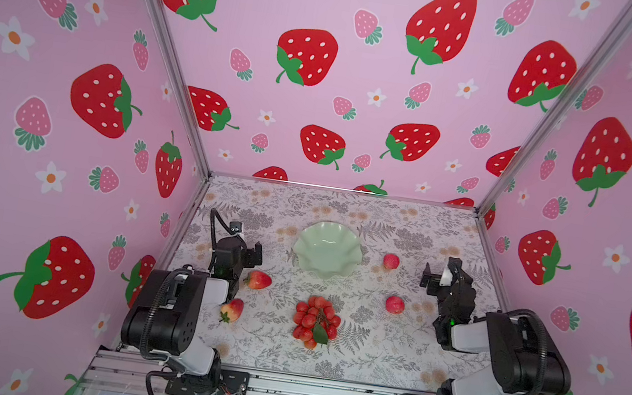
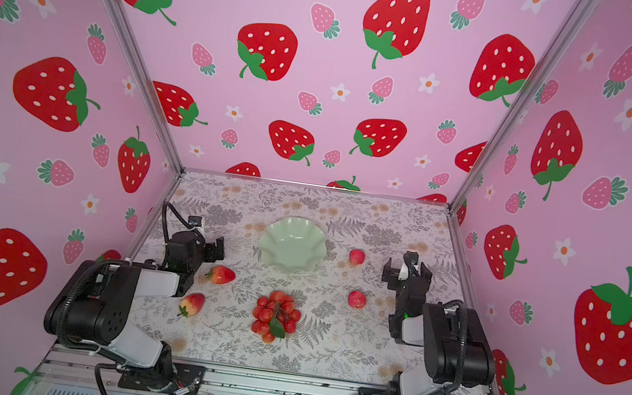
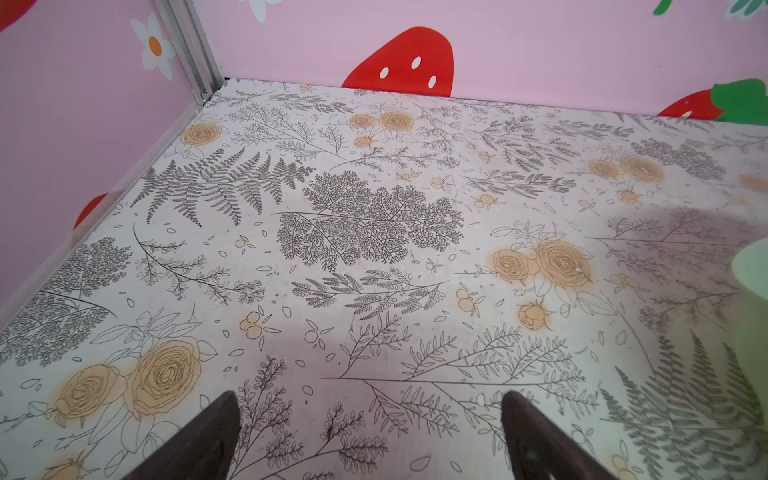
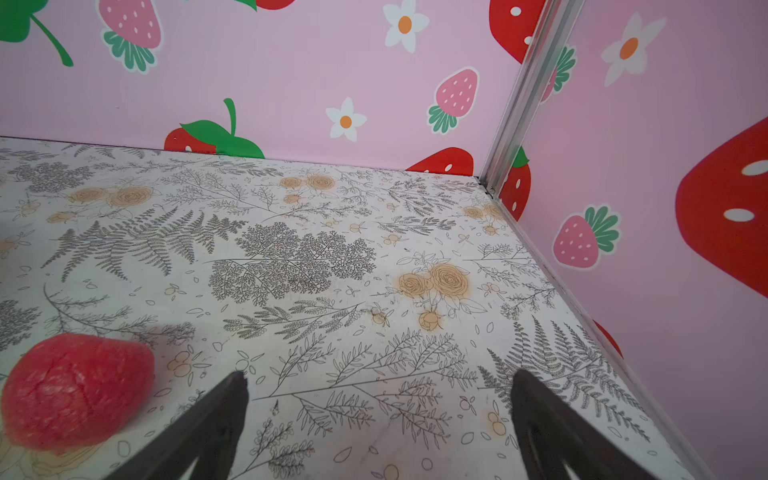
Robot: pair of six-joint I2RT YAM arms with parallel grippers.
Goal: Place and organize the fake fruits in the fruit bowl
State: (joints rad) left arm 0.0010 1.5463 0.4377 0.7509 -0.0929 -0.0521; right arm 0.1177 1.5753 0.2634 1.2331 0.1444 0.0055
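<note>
The empty mint-green fruit bowl (image 1: pixel 327 252) (image 2: pixel 293 245) sits mid-table toward the back. In front of it lies the red berry bunch (image 1: pixel 316 320) with its green leaf. Two strawberries (image 1: pixel 258 280) (image 1: pixel 232 310) lie by the left arm. Two round pink-red fruits (image 1: pixel 391 261) (image 1: pixel 395 304) lie to the bowl's right. My left gripper (image 1: pixel 254 252) (image 3: pixel 370 395) is open over bare table, left of the bowl, whose rim (image 3: pixel 752 270) shows in the left wrist view. My right gripper (image 1: pixel 430 276) (image 4: pixel 378 374) is open and empty, with a round fruit (image 4: pixel 75 390) just beside it.
Pink strawberry-print walls with aluminium corner posts (image 1: pixel 180 74) (image 1: pixel 542 125) close the table on three sides. The floral tabletop (image 1: pixel 359 356) ends at a metal rail (image 1: pixel 320 392) in front, where both arm bases are mounted.
</note>
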